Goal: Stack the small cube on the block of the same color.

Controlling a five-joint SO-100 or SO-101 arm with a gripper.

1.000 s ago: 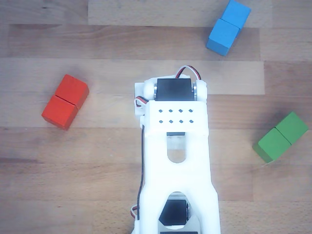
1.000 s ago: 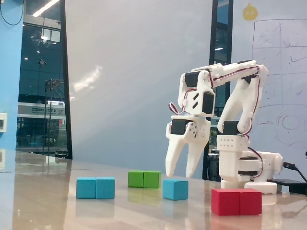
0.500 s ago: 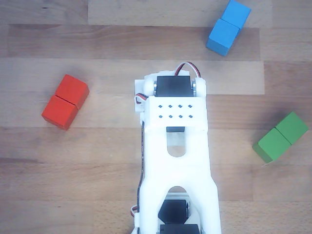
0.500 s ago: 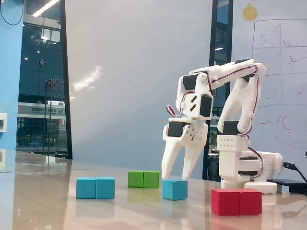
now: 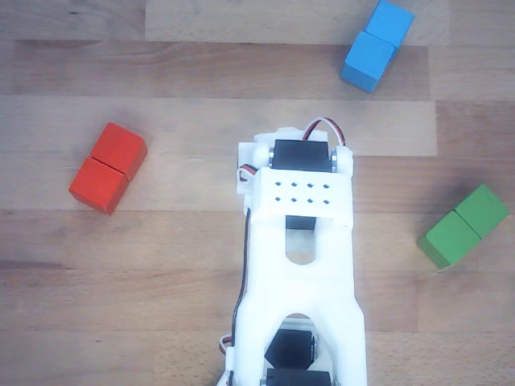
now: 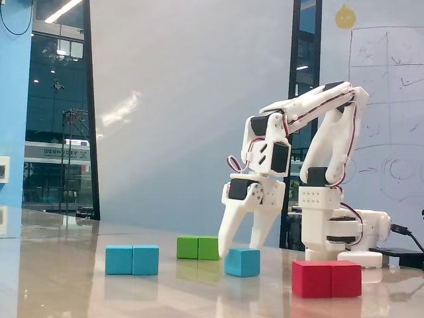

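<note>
- While the small cube (image 6: pixel 242 262) sits on the table (image 6: pixel 59 285) in the fixed view, the tool (image 6: pixel 239 247) hangs right over it, fingers spread apart, one tip down beside the cube's left face and the other behind its top right edge.
- Whether either fingertip actually touches the cube, I cannot tell from this low side angle.
- In the other view, the cube is completely hidden: the white arm (image 5: pixel 299 265) fills the middle and covers everything beneath it, tool included.
- The block (image 6: pixel 132 260) lies well apart to the left in the fixed view, flat on the table; in the other view it sits at the top right (image 5: pixel 376 45), its far corner cut off by the frame's upper edge.
- The green block (image 6: pixel 199 248) lies behind, its right end masked by the tool's left finger in the fixed view.
- The red block (image 6: pixel 326 279) is nearest the camera, at lower right in the fixed view.
- The arm's base (image 6: pixel 334 232) stands behind the red block.
</note>
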